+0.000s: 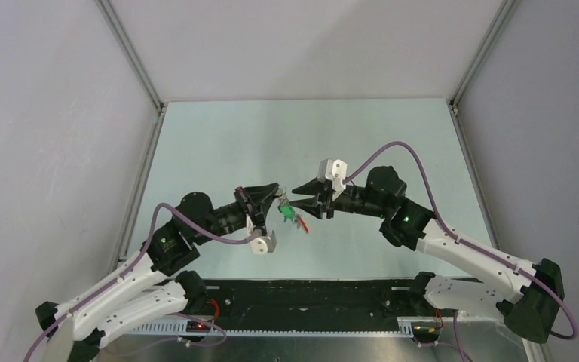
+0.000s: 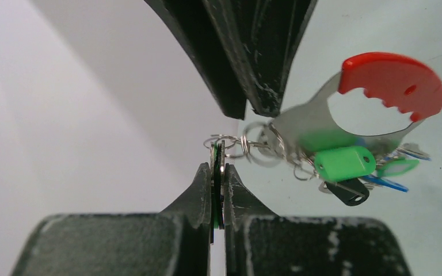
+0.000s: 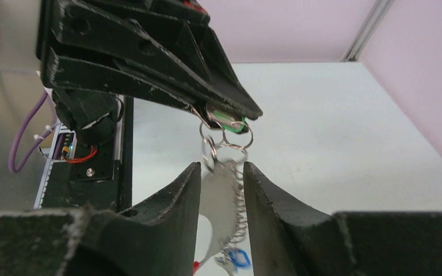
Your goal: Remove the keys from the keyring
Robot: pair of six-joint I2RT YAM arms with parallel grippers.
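Keys (image 1: 292, 214) hang in a small bunch above the middle of the table (image 1: 234, 143), at about five o'clock from where the two arms' fingertips meet in the top view. We see the left gripper (image 2: 217, 168) pressed together on a green-headed key (image 2: 216, 172), which shows edge-on between its pads in the left wrist view. A chain of small wire rings (image 2: 253, 144) runs from that key toward three o'clock and joins the rest of the bunch. There we make out a bright green tag (image 2: 345, 164), a black head (image 2: 348, 192) and a blue tag (image 2: 388, 184) packed close together.

The keyring (image 2: 391, 77) sits at two o'clock from the pinch. It shows as a curved silver piece with a red cap that has a toothed inner edge. The right gripper (image 2: 252, 114) comes down from twelve o'clock, with its tips just beside the wire rings.

In the right wrist view its fingers stand partly spread, and the silver plate of the keyring appears in the gap between them. The pads do not press on the plate but only frame it. In that same view the left gripper reaches in from ten o'clock, with the green head at its tip.
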